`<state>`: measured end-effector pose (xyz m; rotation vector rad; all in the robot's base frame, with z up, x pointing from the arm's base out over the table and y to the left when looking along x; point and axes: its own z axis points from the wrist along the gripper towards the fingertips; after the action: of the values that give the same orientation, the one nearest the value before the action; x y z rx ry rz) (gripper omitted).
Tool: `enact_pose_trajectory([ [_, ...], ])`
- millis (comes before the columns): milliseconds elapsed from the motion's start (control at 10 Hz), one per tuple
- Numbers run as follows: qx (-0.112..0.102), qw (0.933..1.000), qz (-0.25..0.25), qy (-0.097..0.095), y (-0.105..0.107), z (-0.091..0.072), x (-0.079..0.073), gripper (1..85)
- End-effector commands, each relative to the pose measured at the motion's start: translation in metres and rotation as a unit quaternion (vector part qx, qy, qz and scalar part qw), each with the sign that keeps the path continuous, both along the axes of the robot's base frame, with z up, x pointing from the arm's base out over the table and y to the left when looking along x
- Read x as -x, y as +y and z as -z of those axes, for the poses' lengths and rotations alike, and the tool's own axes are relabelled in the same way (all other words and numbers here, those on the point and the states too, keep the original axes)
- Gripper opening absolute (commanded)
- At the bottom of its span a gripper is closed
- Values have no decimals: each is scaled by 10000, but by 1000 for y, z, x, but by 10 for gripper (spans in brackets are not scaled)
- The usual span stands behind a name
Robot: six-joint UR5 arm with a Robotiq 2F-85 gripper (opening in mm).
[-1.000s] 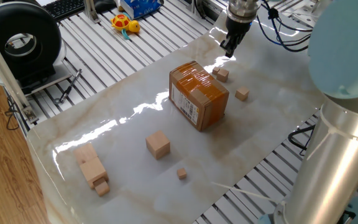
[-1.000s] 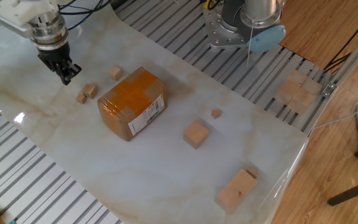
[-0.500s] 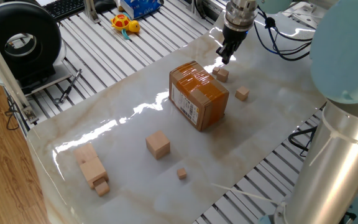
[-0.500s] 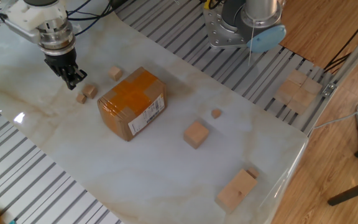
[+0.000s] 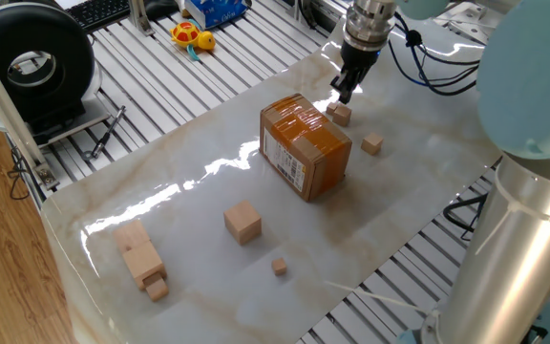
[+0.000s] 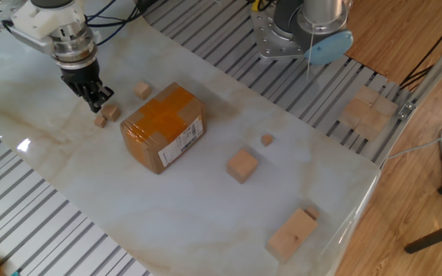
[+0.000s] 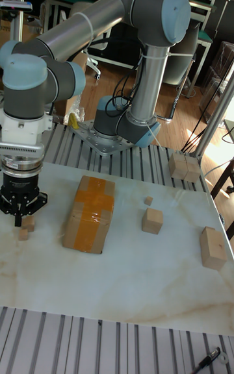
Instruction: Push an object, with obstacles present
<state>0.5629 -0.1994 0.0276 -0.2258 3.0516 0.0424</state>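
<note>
- The pincer (image 6: 98, 98) hangs low over the table (image 6: 206, 207) in the upper left of the other fixed view, its tips right above the small cube (image 6: 111, 112). In the one fixed view the pincer (image 5: 340, 93) sits upper centre-right, with that cube (image 5: 340, 114) directly below its tips.
- Its fingers look drawn close together with nothing between them; the tall fixed view shows the pincer (image 7: 21, 215) from the front, yet I cannot tell for sure whether a narrow gap remains.
- The cube is just beside the cardboard box (image 6: 163, 126), off the box's upper-left corner in the other fixed view, and a smaller wood piece (image 6: 100, 121) lies just left of it. Whether the fingertips already touch the cube is unclear; they are at most barely apart.
- The turning relation: the cube lies toward the lower right of the tips in the other fixed view, with the box right behind it, so a straight shove that way would likely jam it against the box.
- A second small cube (image 6: 143, 90) lies near the box's upper edge, apart from the pincer.
</note>
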Motion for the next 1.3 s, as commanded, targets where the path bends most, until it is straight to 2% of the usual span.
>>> enact_pose_trajectory([
  [0,14,10000,56,-17,-2,1,2,13],
  [200,-12,9998,7,-187,-3,0,-5,13],
  [300,-69,9993,-25,-356,0,-2,-14,13],
  [400,-114,9995,35,-293,2,-1,-11,13],
  [500,93,9998,-49,-164,-8,0,-4,13],
  [800,-115,9998,-38,-165,-6,5,7,13],
  [1200,-316,9993,140,-141,4,10,12,13],
])
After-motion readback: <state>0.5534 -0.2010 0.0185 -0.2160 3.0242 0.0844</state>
